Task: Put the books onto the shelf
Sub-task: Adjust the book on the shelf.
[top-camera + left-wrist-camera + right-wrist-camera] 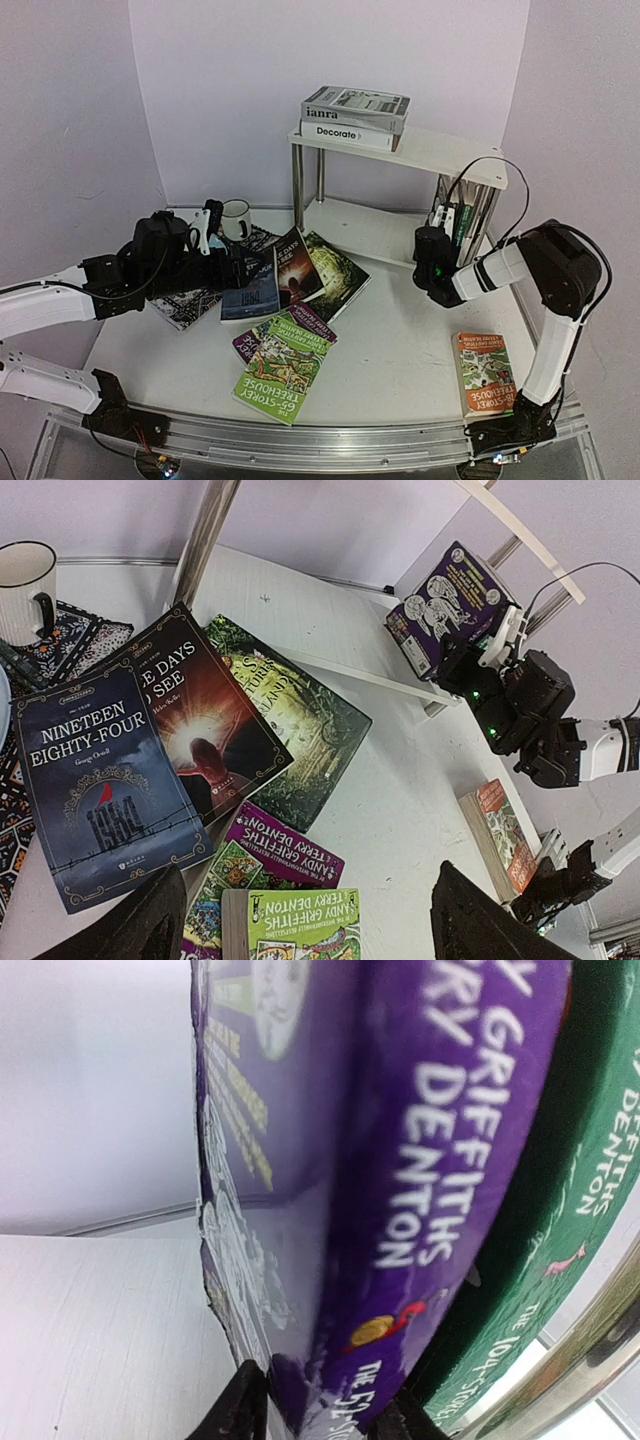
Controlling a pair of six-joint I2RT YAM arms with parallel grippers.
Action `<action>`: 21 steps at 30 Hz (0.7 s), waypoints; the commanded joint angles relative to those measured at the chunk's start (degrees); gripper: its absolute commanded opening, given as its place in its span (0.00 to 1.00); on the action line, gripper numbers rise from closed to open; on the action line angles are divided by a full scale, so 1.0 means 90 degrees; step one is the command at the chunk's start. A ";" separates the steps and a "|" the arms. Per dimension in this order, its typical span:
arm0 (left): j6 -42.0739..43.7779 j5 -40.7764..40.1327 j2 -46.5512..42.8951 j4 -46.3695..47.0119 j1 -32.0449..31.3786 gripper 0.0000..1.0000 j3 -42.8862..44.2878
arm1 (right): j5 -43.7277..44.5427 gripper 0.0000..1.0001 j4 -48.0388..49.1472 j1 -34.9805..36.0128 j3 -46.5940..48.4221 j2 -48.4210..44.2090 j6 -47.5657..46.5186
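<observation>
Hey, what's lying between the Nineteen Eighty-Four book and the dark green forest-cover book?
A dark paperback with a glowing orange cover, seen most clearly in the left wrist view.

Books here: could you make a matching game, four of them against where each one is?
1. Nineteen Eighty-Four
2. purple Treehouse book
3. Decorate
4. orange Treehouse book

A. flat and alone on the table's near right side
B. on the shelf, top board, under the grey book
C. upright on the lower board, between the right gripper's fingers
D. flat in the pile near the mug

Pairs: 1-D, 2-C, 3-B, 4-A
</observation>
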 commanded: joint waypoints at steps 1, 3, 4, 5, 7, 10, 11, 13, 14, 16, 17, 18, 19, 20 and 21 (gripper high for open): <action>0.0046 0.0012 -0.0011 -0.0021 0.0000 0.86 0.0285 | 0.0332 0.30 -0.0201 -0.0020 0.0199 -0.0324 0.0294; 0.0047 0.0013 -0.0015 -0.0021 0.0000 0.86 0.0285 | 0.0352 0.28 -0.0250 -0.0013 0.0212 -0.0336 0.0379; 0.0047 0.0014 -0.0015 -0.0019 0.0000 0.86 0.0285 | 0.0360 0.27 -0.0258 -0.0015 0.0209 -0.0343 0.0417; 0.0052 0.0019 -0.0017 -0.0017 0.0000 0.86 0.0284 | 0.0374 0.27 -0.0263 -0.0011 0.0208 -0.0350 0.0439; 0.0051 0.0023 -0.0022 -0.0020 0.0000 0.86 0.0282 | 0.0433 0.27 -0.0301 -0.0006 0.0237 -0.0350 0.0448; 0.0069 0.0017 -0.0047 -0.0016 0.0000 0.86 0.0277 | 0.0486 0.27 -0.0345 0.0026 0.0270 -0.0337 0.0436; 0.0070 0.0020 -0.0043 -0.0020 0.0000 0.85 0.0277 | 0.0503 0.27 -0.0346 0.0037 0.0273 -0.0338 0.0432; 0.0074 0.0029 -0.0049 -0.0016 0.0000 0.86 0.0283 | 0.0525 0.29 -0.0347 0.0053 0.0253 -0.0353 0.0437; 0.0071 0.0031 -0.0049 -0.0019 0.0000 0.86 0.0280 | 0.0531 0.33 -0.0347 0.0054 0.0239 -0.0359 0.0445; 0.0074 0.0043 -0.0060 -0.0024 0.0000 0.86 0.0278 | 0.0529 0.38 -0.0347 0.0051 0.0200 -0.0401 0.0439; 0.0079 0.0042 -0.0070 -0.0024 0.0000 0.86 0.0262 | 0.0529 0.41 -0.0354 0.0051 0.0189 -0.0410 0.0418; 0.0081 0.0042 -0.0084 -0.0025 0.0000 0.86 0.0261 | 0.0526 0.47 -0.0356 0.0054 0.0185 -0.0420 0.0389; 0.0081 0.0042 -0.0097 -0.0026 0.0000 0.86 0.0256 | 0.0519 0.50 -0.0356 0.0056 0.0183 -0.0426 0.0363; 0.0080 0.0040 -0.0105 -0.0019 0.0000 0.86 0.0250 | 0.0499 0.52 -0.0362 0.0054 0.0183 -0.0437 0.0339; 0.0067 0.0041 -0.0107 -0.0019 0.0000 0.86 0.0248 | 0.0479 0.53 -0.0371 0.0057 0.0183 -0.0446 0.0327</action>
